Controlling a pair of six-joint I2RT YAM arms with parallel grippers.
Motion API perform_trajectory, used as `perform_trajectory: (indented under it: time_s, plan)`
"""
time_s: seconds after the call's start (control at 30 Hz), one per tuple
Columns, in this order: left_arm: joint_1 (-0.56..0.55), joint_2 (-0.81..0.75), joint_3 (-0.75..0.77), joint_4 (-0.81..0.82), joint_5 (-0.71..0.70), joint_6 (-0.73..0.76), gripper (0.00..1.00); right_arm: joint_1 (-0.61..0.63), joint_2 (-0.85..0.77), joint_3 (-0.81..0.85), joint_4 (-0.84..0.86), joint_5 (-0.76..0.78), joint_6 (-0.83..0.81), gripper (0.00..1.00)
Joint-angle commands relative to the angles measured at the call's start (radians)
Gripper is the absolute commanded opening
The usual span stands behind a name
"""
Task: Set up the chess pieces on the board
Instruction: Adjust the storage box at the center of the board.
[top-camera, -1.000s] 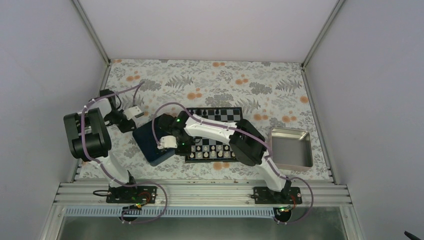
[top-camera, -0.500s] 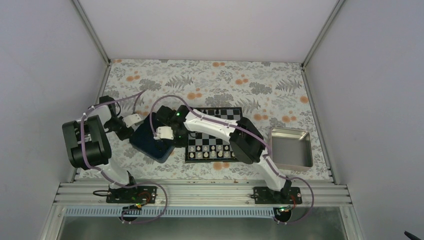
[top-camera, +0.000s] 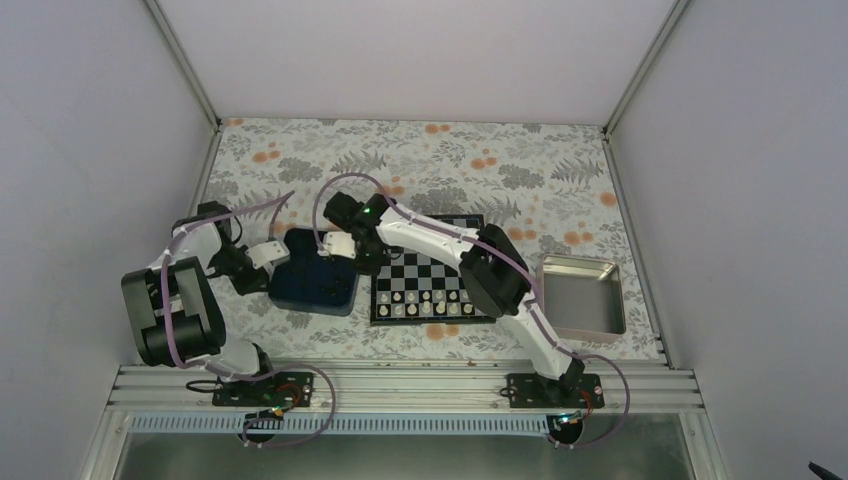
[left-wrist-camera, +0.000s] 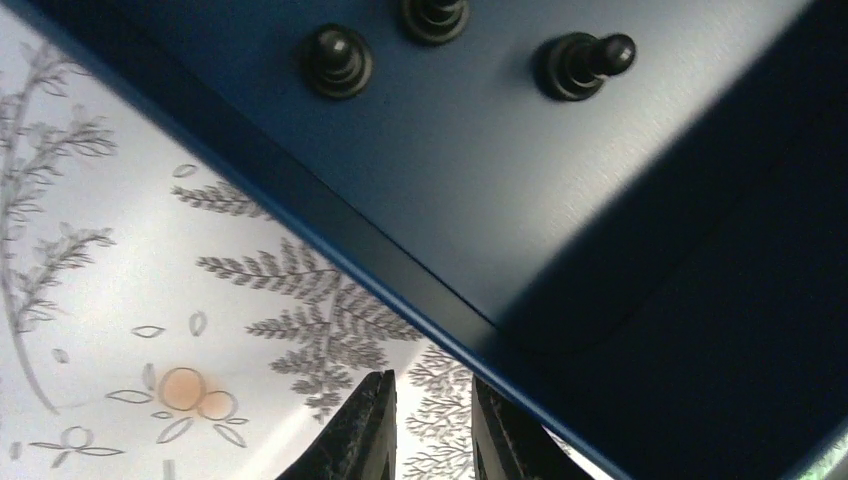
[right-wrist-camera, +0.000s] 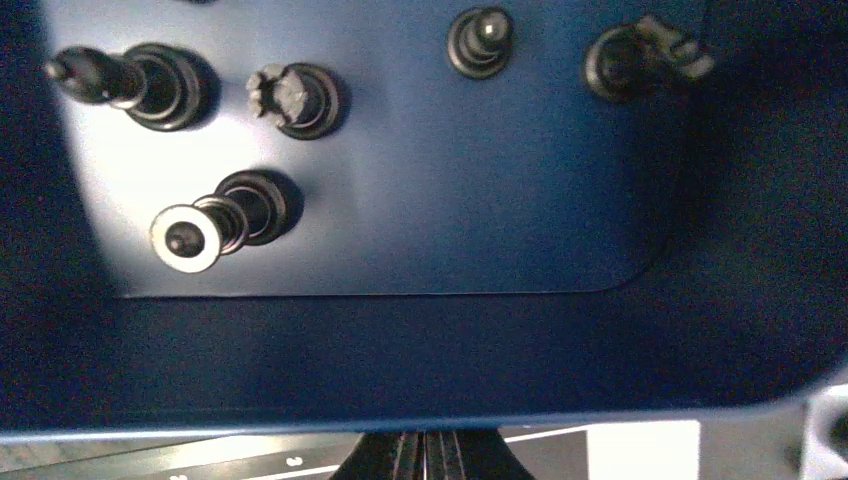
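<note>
From above: the board (top-camera: 432, 262) lies at the middle of the floral tablecloth (top-camera: 450, 160), with white pieces (top-camera: 425, 302) lined along its two near rows. A dark blue tray (top-camera: 315, 285) sits just beside its left edge and a silver metal tray (top-camera: 582, 295) lies to its right. The left gripper (top-camera: 268, 258) rests at the blue tray's left side. The right gripper (top-camera: 345, 252), reaching across the board, meets the tray's far right corner.

Left wrist: the left gripper's fingers (left-wrist-camera: 365, 435) stand slightly parted with only cloth between them, the tray's rim crossing just above. Three black chess pieces (left-wrist-camera: 338, 60) sit inside the tray.

Right wrist: the right gripper's fingers (right-wrist-camera: 405, 460) are clenched together, empty, their tips hidden beneath the tray's rim. Five black pieces rest on the tray floor, all standing upright.
</note>
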Motion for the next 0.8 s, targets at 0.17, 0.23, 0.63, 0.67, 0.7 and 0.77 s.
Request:
perform_trajectory:
  time_s: [0.17, 0.23, 0.63, 0.67, 0.7, 0.77]
  plan:
    - [-0.007, -0.010, -0.049, -0.082, 0.059, 0.035, 0.21, -0.012, -0.040, 0.162, -0.047, 0.011, -0.049, 0.04]
    - [-0.007, -0.009, -0.063, -0.072, 0.060, 0.033, 0.22, -0.012, -0.029, 0.198, -0.068, 0.008, -0.056, 0.04]
    - [0.070, -0.087, -0.021, 0.097, -0.040, -0.087, 0.52, -0.009, -0.028, 0.218, -0.118, -0.042, -0.229, 0.45]
    - [0.090, -0.090, -0.009, 0.119, -0.046, -0.104, 0.56, -0.008, -0.041, 0.207, -0.123, -0.048, -0.264, 0.49]
    - [0.108, -0.088, 0.002, 0.138, -0.043, -0.119, 0.61, -0.009, -0.053, 0.194, -0.122, -0.057, -0.299, 0.53]
    - [0.142, -0.077, 0.022, 0.183, -0.038, -0.170, 0.77, -0.007, -0.076, 0.168, -0.117, -0.072, -0.356, 0.57]
